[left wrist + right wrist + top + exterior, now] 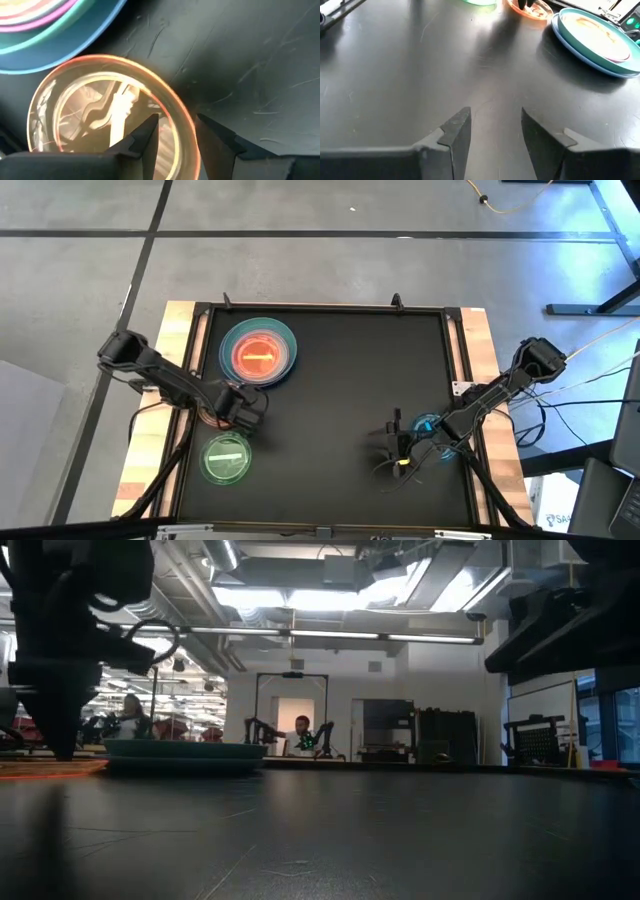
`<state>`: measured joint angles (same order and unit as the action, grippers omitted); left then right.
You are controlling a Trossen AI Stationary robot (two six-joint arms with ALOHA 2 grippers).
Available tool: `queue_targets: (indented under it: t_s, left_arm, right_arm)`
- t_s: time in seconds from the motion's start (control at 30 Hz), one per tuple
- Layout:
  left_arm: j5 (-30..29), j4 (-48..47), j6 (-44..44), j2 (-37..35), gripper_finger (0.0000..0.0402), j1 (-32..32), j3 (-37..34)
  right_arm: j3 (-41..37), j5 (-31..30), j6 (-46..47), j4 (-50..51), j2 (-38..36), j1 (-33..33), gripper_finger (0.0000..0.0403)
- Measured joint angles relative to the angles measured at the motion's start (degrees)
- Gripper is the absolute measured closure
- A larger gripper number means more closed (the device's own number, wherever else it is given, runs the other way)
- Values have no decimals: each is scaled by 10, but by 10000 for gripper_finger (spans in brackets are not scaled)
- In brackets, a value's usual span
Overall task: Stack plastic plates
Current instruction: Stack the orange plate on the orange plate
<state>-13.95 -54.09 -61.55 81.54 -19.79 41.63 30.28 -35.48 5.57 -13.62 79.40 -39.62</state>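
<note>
A stack of plates [258, 352] stands on the black table toward its far left: blue at the bottom, then teal and pink, with a translucent orange plate on top. A translucent green plate [226, 458] lies flat near the left near edge. Between them my left gripper [245, 408] hangs low and open over a translucent orange-brown plate [100, 115] that lies on the table. The fingers of my left gripper [177, 120] stand astride the plate's rim [186, 131], one over the inside and one outside. My right gripper [398, 442] waits open above bare table at the near right.
The table [340, 380] has a raised frame, with wooden boards along its left and right sides. Cables lie beside my right arm [480, 405]. Bare table surface spreads between the stack and my right gripper [494, 112]. People sit far back in the room beyond the table.
</note>
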Motion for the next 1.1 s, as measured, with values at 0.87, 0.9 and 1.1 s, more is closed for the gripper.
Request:
queue_targets:
  t_s: [0.87, 0.9, 1.1]
  left_arm:
    - [15, 12, 24, 46, 280, -8, 10]
    - [15, 10, 23, 46, 280, -10, 12]
    - [13, 9, 5, 46, 280, -32, 37]
  right_arm:
    - [0, -11, 6, 6, 0, 0, 237]
    - [0, -11, 6, 5, 0, 0, 237]
    - [0, -11, 6, 6, 0, 0, 237]
